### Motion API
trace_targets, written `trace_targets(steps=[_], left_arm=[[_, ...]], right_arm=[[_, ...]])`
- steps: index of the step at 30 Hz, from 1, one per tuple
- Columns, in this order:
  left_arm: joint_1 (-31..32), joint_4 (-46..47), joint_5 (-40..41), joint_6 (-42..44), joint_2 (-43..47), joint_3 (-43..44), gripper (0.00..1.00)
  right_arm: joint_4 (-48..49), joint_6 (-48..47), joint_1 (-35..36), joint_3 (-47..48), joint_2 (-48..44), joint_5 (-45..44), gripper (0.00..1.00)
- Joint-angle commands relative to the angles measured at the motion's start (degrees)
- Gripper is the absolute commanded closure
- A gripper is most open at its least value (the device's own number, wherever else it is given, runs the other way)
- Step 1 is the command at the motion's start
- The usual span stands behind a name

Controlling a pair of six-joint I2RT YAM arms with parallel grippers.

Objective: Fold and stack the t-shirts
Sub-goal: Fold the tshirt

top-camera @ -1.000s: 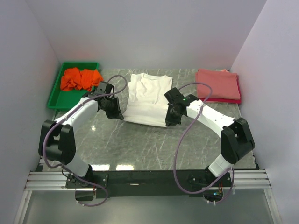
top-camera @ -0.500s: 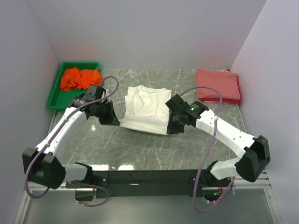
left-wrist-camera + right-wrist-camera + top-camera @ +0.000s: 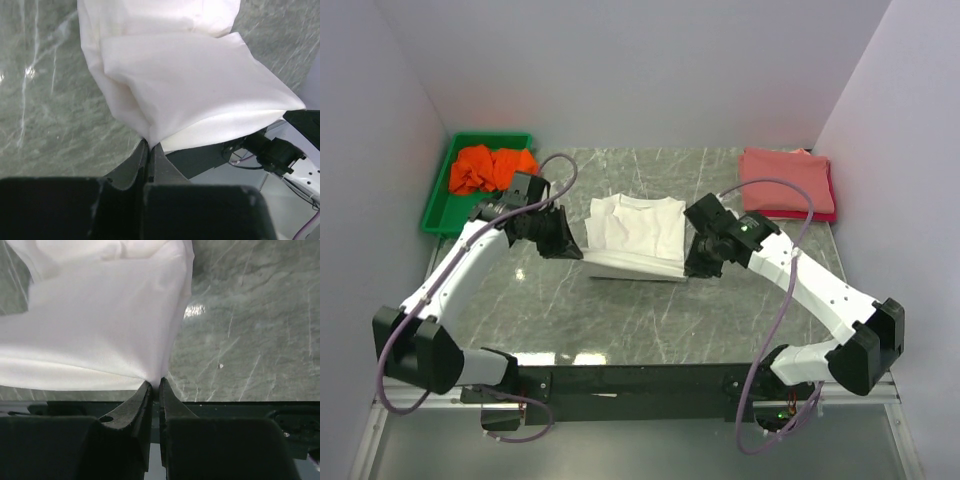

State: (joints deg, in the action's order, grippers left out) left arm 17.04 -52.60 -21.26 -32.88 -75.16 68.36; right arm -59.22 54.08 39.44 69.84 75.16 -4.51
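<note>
Marble table point(image 3: 620, 320) holds the white t-shirt point(image 3: 635, 228) at its middle, hem corners pinched shut in left claw point(image 3: 149, 145) and right claw point(image 3: 156, 384), apparently mid-fold; next, lay hem toward collar, release.

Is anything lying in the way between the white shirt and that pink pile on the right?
Nothing visible does. Only bare table lies between the white t-shirt and the pink pile; the right gripper, pinching the shirt's hem, is on that side.
</note>
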Motion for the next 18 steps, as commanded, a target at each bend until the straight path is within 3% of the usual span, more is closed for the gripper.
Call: trace_targets(steps=[1, 9, 18], left_arm=[[-0.95, 3.55, 4.03, 0.19, -3.67, 5.36, 1.00], [-1.31, 5.58, 3.33, -0.25, -15.00, 14.25, 1.00], [-4.47, 6.02, 1.22, 0.19, -25.64, 23.74, 1.00]], right_arm=[[-5.56, -3.19, -4.36, 3.36, 0.87, -7.18, 1.00], [-3.27, -10.66, -13.06, 12.31, 9.74, -5.77, 1.00], [-4.41, -15.23, -17.64, 26.99, 22.83, -5.07, 1.00]])
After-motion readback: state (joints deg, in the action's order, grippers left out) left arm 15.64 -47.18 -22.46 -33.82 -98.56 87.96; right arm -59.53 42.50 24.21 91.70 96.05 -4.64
